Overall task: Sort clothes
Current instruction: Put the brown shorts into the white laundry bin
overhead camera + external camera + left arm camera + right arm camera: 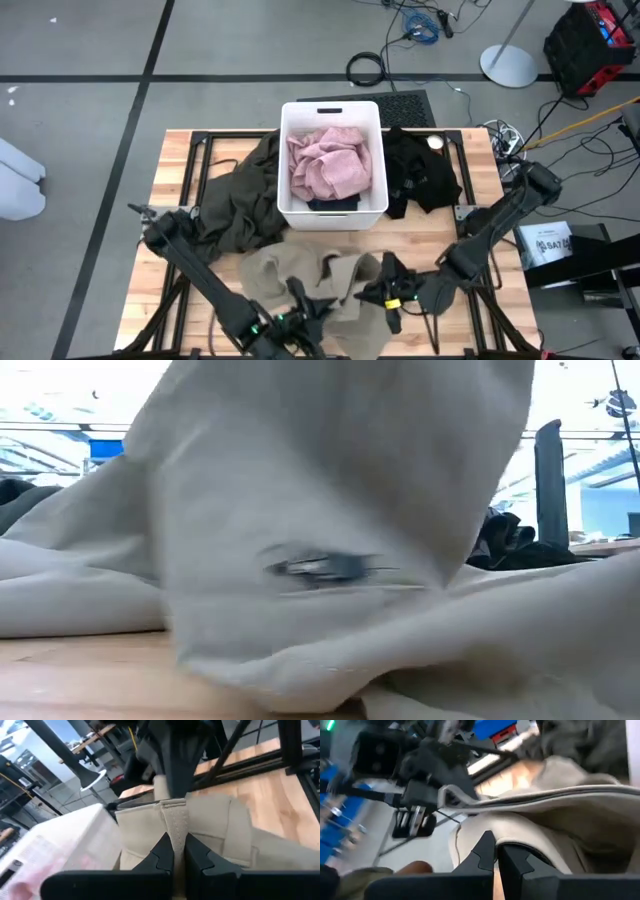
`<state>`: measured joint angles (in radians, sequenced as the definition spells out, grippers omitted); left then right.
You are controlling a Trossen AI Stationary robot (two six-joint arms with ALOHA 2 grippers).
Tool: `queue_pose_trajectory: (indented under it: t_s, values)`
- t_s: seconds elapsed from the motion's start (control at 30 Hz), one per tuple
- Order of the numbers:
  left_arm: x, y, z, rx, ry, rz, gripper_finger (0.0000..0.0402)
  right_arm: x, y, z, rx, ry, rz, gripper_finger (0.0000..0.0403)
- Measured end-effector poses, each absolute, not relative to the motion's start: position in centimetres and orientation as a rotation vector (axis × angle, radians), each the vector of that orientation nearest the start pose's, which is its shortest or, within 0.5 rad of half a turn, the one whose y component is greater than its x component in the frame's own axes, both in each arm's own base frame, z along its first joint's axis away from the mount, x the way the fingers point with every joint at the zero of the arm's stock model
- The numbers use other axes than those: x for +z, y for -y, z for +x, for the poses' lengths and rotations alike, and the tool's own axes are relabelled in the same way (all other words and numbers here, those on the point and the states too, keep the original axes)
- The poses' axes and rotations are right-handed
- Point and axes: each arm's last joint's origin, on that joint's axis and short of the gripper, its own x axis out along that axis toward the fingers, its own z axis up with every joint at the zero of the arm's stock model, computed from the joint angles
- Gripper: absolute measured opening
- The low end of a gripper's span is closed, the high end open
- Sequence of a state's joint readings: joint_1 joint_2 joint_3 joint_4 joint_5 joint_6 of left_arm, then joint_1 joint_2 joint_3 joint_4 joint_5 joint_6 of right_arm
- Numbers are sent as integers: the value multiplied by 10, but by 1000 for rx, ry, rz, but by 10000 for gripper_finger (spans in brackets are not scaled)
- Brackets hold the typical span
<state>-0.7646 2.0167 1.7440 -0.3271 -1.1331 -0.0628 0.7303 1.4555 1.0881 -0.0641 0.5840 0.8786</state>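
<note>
A khaki tan garment (290, 275) lies at the table's near middle, and part of it is raised between my two grippers; it fills the low view (330, 510). My left gripper (312, 308) and my right gripper (385, 296) are both shut on it, close together. A pale pink garment (328, 160) lies in the white bin (290, 210) on top of a dark one (332, 204). A dark olive garment (240, 195) lies left of the bin, against its wall. A black garment (420, 175) lies right of it. My left gripper pinches a stitched, banded edge of the khaki garment (175, 832) between its two fingers. The cloth runs away from the fingers as a raised band toward the other gripper. The rest lies on the table. My right gripper pinches a fold of the khaki garment (520, 832) between its two fingers. A thick hem edge (545, 800) runs drawn out toward the left gripper (422, 790), which holds its other end. The cloth's lower part rests on the table.
The white bin stands at the table's far middle. Black frame rails (195, 150) run along the table's edges. Bare wood (480, 320) shows at the near right and near left corners.
</note>
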Motion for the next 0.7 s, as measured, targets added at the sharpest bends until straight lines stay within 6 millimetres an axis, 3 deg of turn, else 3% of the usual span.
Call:
queue_pose_trajectory:
  t_s: [0.17, 0.27, 0.4, 0.53, 0.7]
  values:
    - [232, 317, 359, 385, -358, 537, 15, 230, -197, 235, 50, -270, 836, 0]
    - [216, 321, 363, 392, -361, 550, 15, 203, -191, 220, 97, -137, 966, 0]
    - [207, 320, 366, 389, -379, 572, 15, 163, -190, 210, 27, -132, 1069, 0]
    - [210, 315, 371, 396, -378, 556, 15, 150, -198, 218, 50, -88, 1116, 5]
    - [208, 313, 374, 345, -395, 535, 15, 150, -204, 228, 108, 10, 1090, 27]
